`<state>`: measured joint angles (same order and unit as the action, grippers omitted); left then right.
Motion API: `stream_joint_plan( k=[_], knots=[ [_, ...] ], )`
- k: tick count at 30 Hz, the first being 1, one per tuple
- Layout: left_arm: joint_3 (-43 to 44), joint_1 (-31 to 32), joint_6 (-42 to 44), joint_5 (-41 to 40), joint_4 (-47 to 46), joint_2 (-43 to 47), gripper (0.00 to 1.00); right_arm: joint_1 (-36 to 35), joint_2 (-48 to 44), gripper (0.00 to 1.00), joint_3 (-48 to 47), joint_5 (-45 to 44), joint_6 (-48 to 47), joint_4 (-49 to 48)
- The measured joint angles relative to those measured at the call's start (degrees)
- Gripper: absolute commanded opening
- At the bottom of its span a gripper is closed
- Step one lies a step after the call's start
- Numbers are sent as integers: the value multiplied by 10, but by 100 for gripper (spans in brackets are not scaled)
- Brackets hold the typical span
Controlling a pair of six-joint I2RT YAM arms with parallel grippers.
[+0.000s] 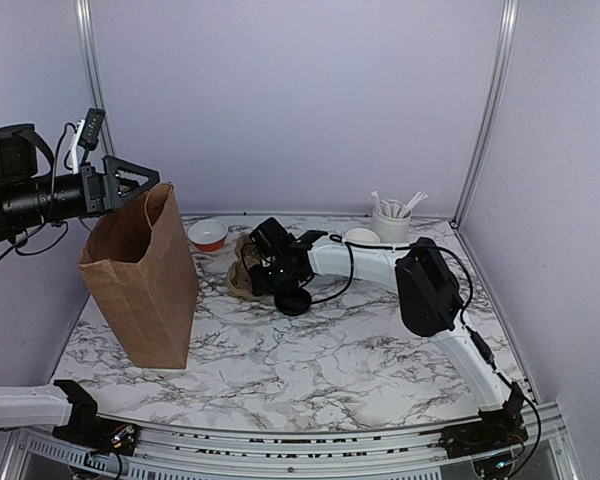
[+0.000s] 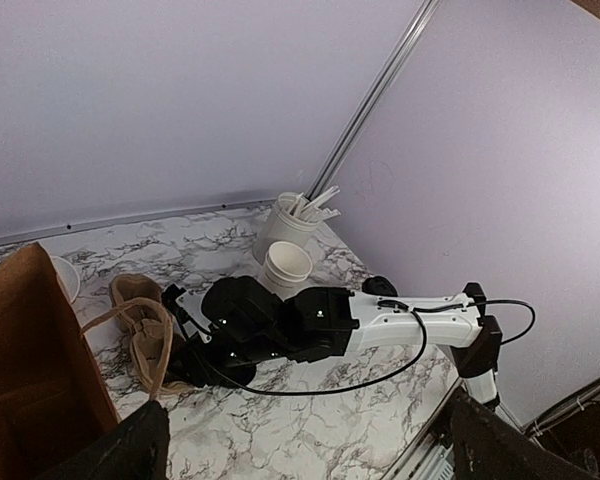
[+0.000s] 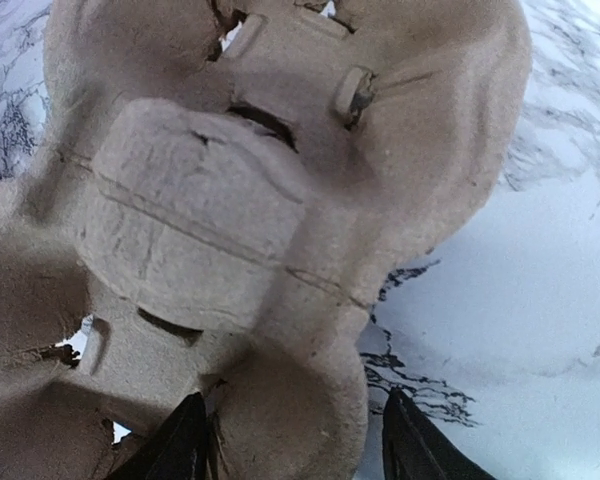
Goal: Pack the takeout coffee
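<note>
**White cup unhandled; right arm at the carrier**

White paper cup [image 1: 361, 237] stands upright at the rear, just beside the stirrer cup [image 1: 390, 222]. Its black lid [image 1: 293, 301] lies apart, near the pulp carrier [image 1: 242, 272]. Neither is held. Right gripper [image 3: 295, 445] straddles a carrier lobe, left of the cup; a pinch cannot be confirmed. Judged: carrier first. Left gripper [image 1: 145, 182], spread wide, sits at the upright paper bag [image 1: 145, 290] rim, apparently to hold its mouth open.
</note>
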<state>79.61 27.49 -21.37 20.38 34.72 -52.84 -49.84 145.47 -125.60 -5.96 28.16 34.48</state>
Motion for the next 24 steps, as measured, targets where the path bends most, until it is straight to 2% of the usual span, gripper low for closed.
stream_joint_plan(
  k=[12, 24],
  knots=[
    [0, 90, 8, -71, -12, -30, 99, 0, -39, 59, 57, -30, -6, 12],
    [0, 144, 12, -109, -24, -50, 99, 1, -40, 60, 59, -24, -6, 13]
  ],
)
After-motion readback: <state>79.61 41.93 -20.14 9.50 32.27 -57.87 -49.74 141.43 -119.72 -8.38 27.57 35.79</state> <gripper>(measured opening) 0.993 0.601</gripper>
